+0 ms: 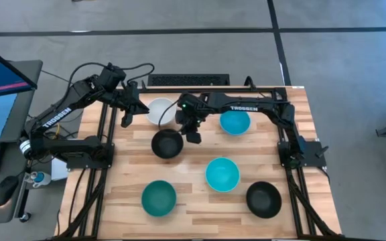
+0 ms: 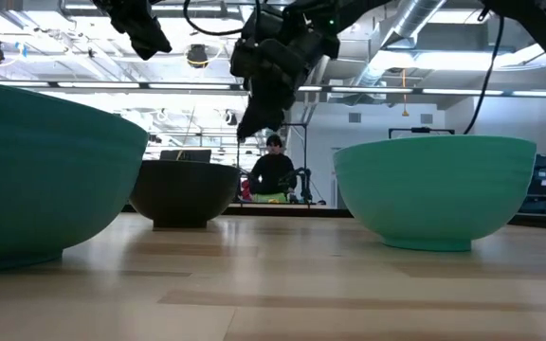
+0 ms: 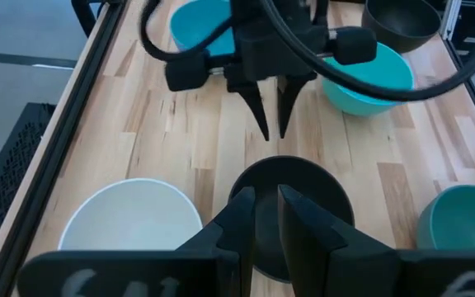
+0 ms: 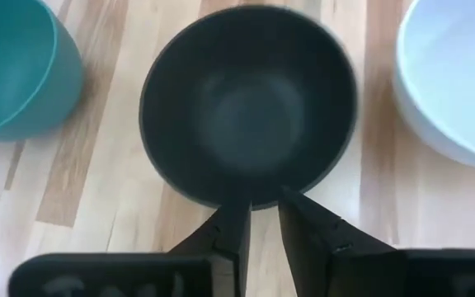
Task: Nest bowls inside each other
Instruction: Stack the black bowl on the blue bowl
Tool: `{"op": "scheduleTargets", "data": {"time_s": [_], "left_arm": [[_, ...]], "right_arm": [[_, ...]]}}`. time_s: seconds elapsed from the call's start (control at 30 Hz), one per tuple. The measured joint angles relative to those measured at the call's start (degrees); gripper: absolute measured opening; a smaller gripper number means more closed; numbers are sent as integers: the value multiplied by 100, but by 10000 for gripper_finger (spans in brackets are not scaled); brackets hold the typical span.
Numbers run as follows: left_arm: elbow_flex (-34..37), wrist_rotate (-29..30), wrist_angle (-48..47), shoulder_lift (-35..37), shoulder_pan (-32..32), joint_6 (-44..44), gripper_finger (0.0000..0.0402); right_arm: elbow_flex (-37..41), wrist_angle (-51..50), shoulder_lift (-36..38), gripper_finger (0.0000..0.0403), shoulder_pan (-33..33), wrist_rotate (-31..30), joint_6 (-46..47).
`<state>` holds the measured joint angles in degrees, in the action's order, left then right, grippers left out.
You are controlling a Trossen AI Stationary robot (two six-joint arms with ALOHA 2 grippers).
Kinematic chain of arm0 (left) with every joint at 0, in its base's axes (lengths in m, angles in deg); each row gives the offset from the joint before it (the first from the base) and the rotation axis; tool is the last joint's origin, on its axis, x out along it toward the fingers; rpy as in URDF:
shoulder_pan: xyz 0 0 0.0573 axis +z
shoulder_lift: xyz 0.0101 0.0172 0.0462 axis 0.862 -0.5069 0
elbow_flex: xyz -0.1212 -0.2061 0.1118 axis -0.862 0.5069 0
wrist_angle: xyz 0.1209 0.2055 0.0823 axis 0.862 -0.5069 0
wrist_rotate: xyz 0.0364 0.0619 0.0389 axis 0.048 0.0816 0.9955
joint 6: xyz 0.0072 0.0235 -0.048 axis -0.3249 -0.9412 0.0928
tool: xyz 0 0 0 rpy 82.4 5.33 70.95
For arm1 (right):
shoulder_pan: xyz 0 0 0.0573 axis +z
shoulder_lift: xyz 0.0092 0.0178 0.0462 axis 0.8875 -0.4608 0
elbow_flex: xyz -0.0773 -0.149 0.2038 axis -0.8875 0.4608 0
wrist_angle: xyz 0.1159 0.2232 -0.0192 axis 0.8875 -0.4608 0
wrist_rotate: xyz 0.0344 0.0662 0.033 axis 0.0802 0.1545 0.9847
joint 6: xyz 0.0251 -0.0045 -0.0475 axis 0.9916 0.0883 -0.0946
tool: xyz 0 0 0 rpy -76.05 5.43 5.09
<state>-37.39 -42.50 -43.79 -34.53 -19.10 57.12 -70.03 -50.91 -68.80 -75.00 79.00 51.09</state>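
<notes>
Left gripper hovers far-left beside the white bowl, fingers slightly parted, holding nothing. Right gripper hangs just beside the black bowl, apparently released. Teal bowl near; cyan bowls right.

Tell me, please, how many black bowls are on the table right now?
2: one black bowl sits beside the white bowl, under the right pincer; the other black bowl sits at the near right corner. None seems hidden.

Dark jointed arms, white TROSSEN lettering, black cables
</notes>
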Motion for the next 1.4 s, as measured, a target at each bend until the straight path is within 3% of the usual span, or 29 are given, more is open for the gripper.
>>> {"op": "scheduleTargets", "data": {"time_s": [0.37,0.6,0.93,1.2,1.4], "left_arm": [[0,-2,0,0,0,-13,45],[0,-2,0,0,0,-13,45],[0,0,0,0,0,-11,45],[0,0,0,0,0,-7,45],[0,0,-2,2,-2,-4,45]], "right_arm": [[338,569,0,109,111,-190,-32],[338,-190,0,111,400,-322,-1294],[338,251,0,114,657,-1789,-3496],[338,351,0,114,708,-1797,-3731],[359,204,-239,114,903,-1970,-4478]]}}
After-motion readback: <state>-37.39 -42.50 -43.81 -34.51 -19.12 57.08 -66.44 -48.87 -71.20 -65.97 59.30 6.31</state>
